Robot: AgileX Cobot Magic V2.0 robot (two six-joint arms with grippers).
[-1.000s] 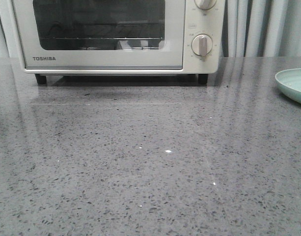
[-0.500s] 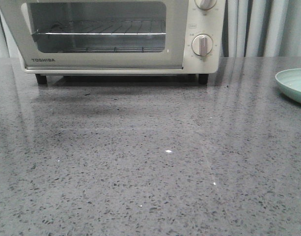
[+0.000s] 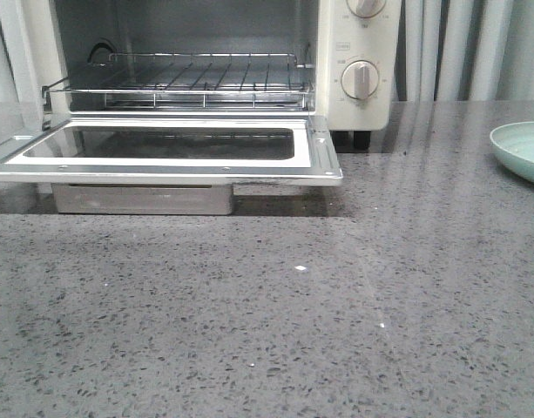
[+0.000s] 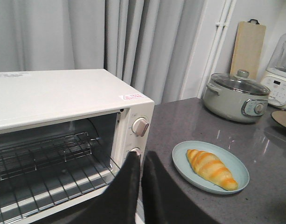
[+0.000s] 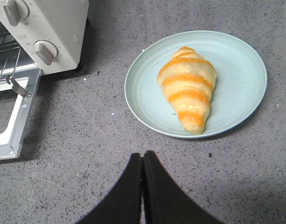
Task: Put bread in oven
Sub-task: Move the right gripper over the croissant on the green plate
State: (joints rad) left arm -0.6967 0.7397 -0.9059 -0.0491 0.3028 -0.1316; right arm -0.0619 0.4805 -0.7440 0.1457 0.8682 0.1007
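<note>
Comparing the front view with the one from a second ago, I record one change: the oven (image 3: 354, 52) door (image 3: 162, 148), shut then and partly tilted half a second ago, now lies fully dropped and flat, level with the counter (image 3: 293, 331). The wire rack (image 3: 197, 74) is exposed and bare. A metal tray or base panel shows beneath the open door; I cannot tell which.

Left gripper (image 4: 141, 161): fingers pressed together, nothing between them. It sits close in front of the oven's knob panel, with the open cavity off to one side of it and the plate (image 4: 236, 163) on the far side.

Right gripper (image 5: 143, 161): fingers likewise closed together and empty. It hangs above bare counter, with the plate just ahead of its fingertips and the corner of the dropped door further off to the side.

The bread (image 5: 188, 88) lies on the pale green plate, untouched, one tapered end pointing back toward the right gripper. It is well apart from the oven.

Assessment: the access step appears complete; the bread transfer has not begun. The right gripper is the nearer of the two and must first part its fingers before descending on the roll. The protruding door is a collision concern on the path to the rack.
</note>
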